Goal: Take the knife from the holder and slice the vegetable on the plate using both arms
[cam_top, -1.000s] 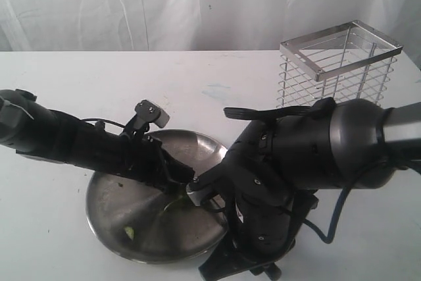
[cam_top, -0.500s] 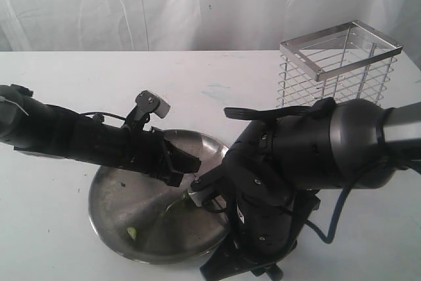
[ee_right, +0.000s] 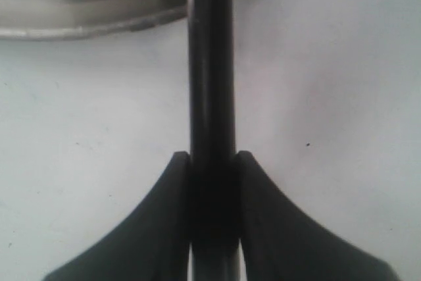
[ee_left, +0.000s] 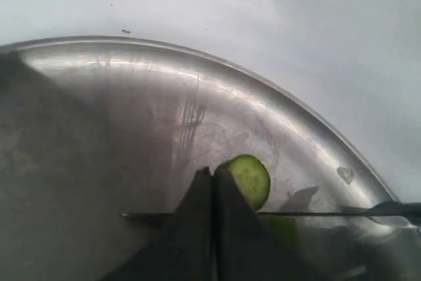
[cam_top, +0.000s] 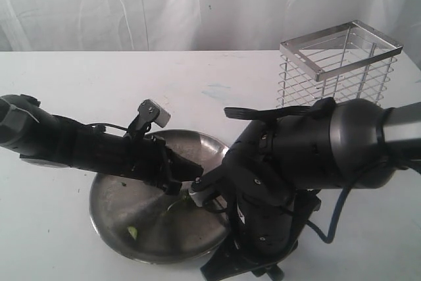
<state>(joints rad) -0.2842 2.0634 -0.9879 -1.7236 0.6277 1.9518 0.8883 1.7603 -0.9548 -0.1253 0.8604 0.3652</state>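
Two arms meet over the plate, so we judge the slicing step is in hand: the holder stands empty of the knife at about two o'clock from the plate, well apart from it.

The right gripper has its fingers clamped on the knife, whose dark handle runs straight between them toward the plate rim. In the left wrist view the blade shows edge-on as a thin line across the plate, passing just beside a round green slice.

The left gripper has its fingertips pressed together with no gap, and we see nothing between them; the vegetable lies just below them near the plate's centre, and a separate green piece sits toward six o'clock.

Next, we would expect the left tips to pin the vegetable while the knife comes down beside the last cut, clear of those fingers.

The plate rests on a plain white table with a white curtain behind.
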